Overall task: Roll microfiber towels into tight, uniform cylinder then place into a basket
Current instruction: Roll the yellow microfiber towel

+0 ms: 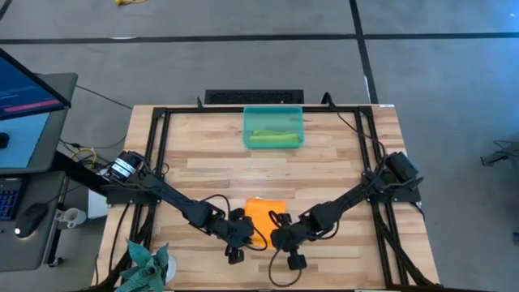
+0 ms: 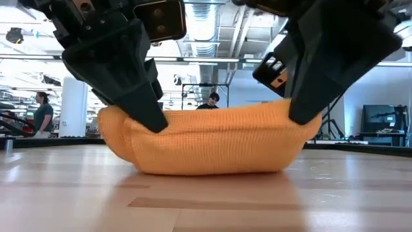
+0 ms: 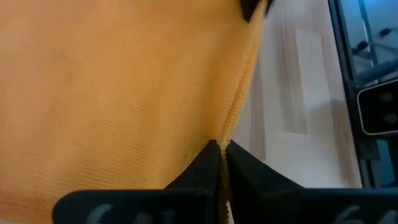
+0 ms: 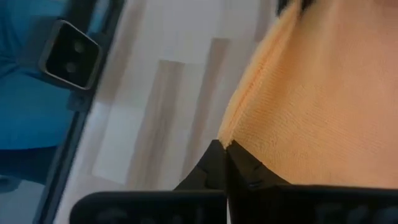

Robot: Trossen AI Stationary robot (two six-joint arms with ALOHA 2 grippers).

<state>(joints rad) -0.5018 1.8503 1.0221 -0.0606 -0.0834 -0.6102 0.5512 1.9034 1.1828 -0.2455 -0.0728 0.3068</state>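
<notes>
Orange towel (image 2: 212, 145): on counter (image 1: 340, 174) near front edge, pinched at both ends
Left jaws (image 3: 222, 149): clamped on its hem
Right jaws (image 4: 224, 146): clamped likewise
Risk: uneven pull makes loose, lopsided roll
Basket (image 1: 273, 128): holds green towel (image 1: 272, 138)

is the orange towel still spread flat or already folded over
Folded over: the orange towel bulges in a doubled hump, both edges pinched by the left gripper and right gripper.
</notes>
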